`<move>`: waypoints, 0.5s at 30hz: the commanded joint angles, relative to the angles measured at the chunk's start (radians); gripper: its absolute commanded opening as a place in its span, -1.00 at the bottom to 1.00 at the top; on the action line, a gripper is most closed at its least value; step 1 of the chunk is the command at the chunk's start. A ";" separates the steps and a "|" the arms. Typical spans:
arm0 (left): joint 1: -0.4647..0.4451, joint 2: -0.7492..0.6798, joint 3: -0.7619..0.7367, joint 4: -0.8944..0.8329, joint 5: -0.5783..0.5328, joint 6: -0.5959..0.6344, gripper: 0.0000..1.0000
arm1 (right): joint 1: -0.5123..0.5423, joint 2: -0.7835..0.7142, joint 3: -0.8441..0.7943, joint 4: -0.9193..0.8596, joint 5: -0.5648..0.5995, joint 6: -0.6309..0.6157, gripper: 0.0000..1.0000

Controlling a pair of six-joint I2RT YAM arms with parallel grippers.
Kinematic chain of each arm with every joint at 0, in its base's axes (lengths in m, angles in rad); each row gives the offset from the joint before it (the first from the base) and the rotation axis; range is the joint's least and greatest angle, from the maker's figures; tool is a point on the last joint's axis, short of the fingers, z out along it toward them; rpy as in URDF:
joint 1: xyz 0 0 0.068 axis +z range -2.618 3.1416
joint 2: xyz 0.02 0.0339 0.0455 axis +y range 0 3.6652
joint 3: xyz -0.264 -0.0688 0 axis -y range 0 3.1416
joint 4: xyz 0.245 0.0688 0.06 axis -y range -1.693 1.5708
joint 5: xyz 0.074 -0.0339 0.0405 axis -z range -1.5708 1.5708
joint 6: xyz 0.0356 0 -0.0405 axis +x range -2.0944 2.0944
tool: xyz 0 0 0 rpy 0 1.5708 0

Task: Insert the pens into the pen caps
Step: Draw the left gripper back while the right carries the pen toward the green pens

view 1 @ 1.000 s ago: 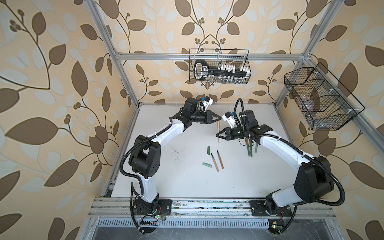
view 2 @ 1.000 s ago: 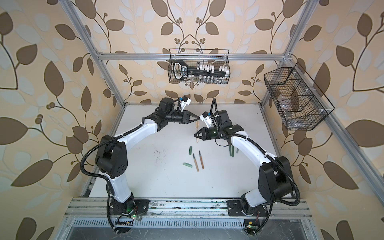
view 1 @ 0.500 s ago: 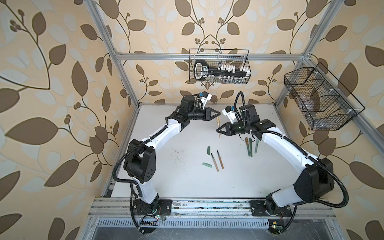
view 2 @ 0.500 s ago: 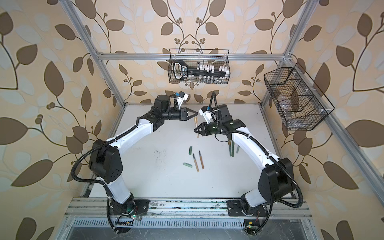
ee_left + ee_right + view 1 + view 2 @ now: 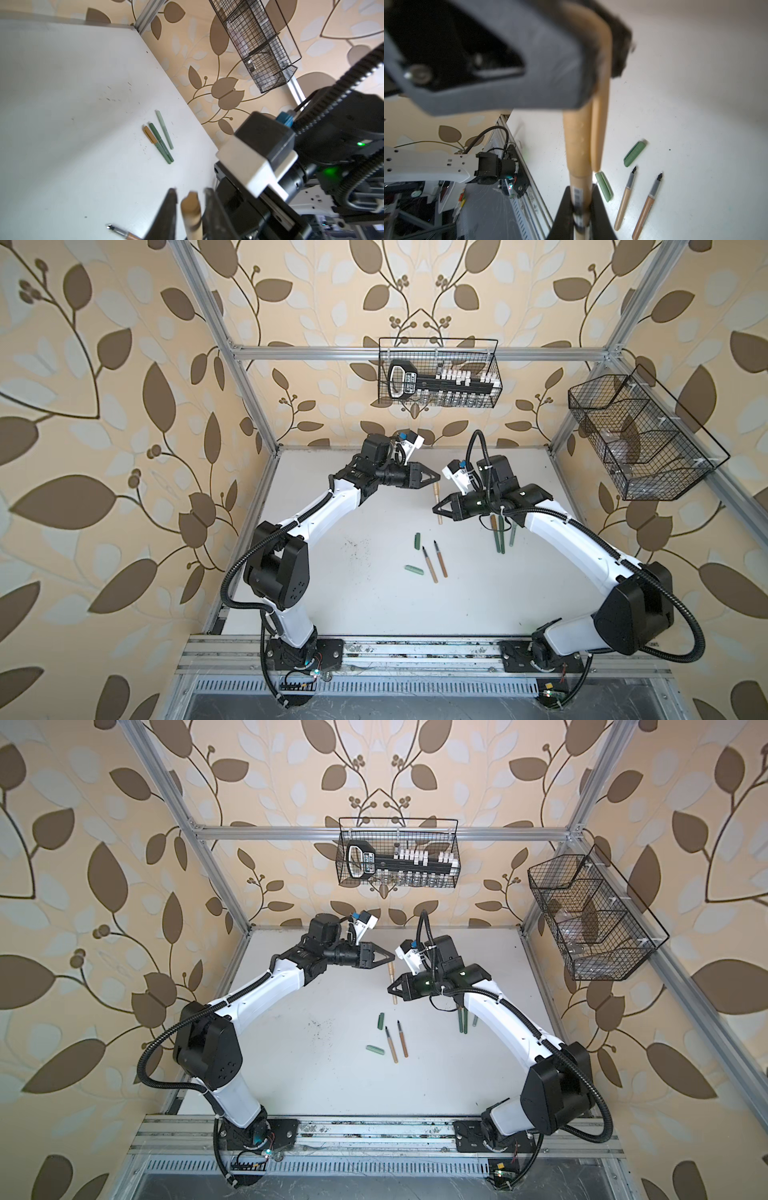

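Right pincer (image 5: 434,508) clenched on tan pen (image 5: 438,497); left pincer (image 5: 437,477) slack around its tan cap (image 5: 190,204).
Pen upper centre in both top views, running up-down in frame, held clear of bench (image 5: 374,605), cap seated on far end. Left wrist view: jaws apart, gap showing each side of cap. Right wrist view: fingers (image 5: 600,212) pinching lower barrel at the printed label. Lower centre on bench: two uncapped tan pens (image 5: 429,565) side by side, dark tips toward top of frame; dark green cap (image 5: 417,540) up-left of them, pale green cap (image 5: 414,569) just left. Right of centre, partly under right arm: three capped pens (image 5: 161,141) lying close together.
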 commanded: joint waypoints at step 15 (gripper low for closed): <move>0.057 -0.281 -0.320 -0.216 -0.429 0.012 0.97 | -0.115 0.109 -0.235 -0.168 0.593 0.002 -1.00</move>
